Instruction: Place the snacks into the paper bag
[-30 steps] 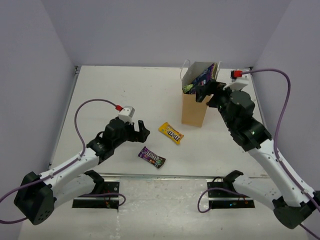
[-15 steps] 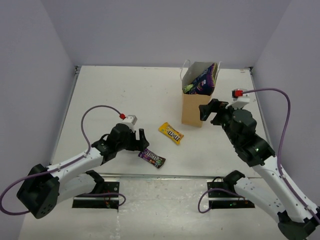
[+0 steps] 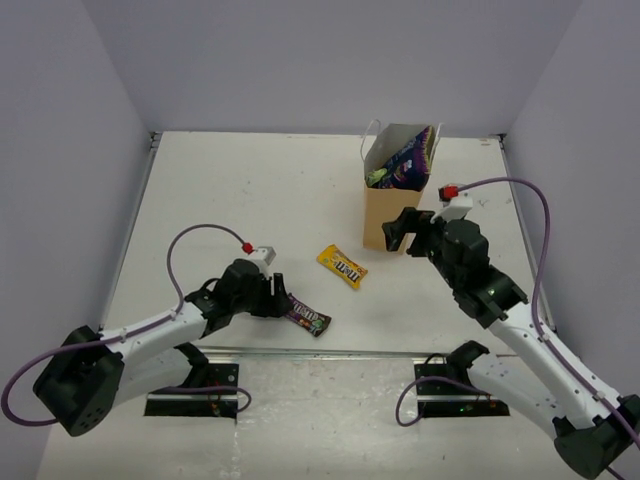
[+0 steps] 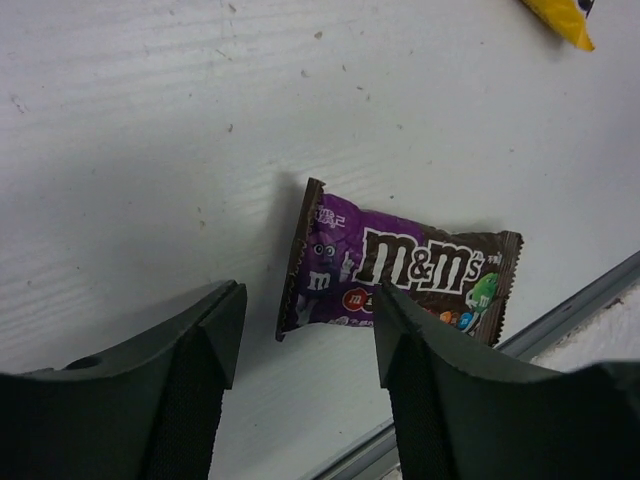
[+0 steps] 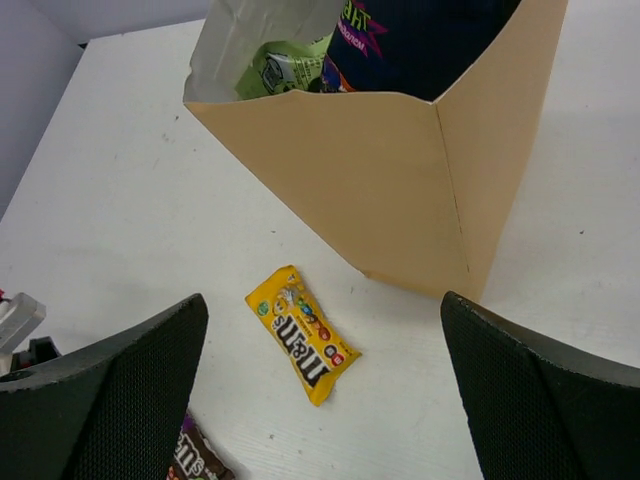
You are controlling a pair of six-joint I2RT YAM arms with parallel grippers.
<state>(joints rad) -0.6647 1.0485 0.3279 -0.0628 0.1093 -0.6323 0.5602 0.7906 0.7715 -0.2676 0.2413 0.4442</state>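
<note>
Between the parted jaws of the left gripper [image 4: 305, 350], one end of the dark purple candy bar [image 4: 400, 275] is straddled, not yet clamped. Nothing is held by the right gripper [image 5: 320, 400], jaws wide, beside the paper bag [image 3: 385, 225]. Inside it the large purple chip bag [image 3: 405, 160] and small green packet [image 3: 375, 178] are seen; the yellow M&M's pack [image 3: 342, 266] is left on the table [image 3: 250, 190].

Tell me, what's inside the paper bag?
A purple chip bag and a small green packet peek out of the paper bag. Anything deeper is hidden by its walls.
</note>
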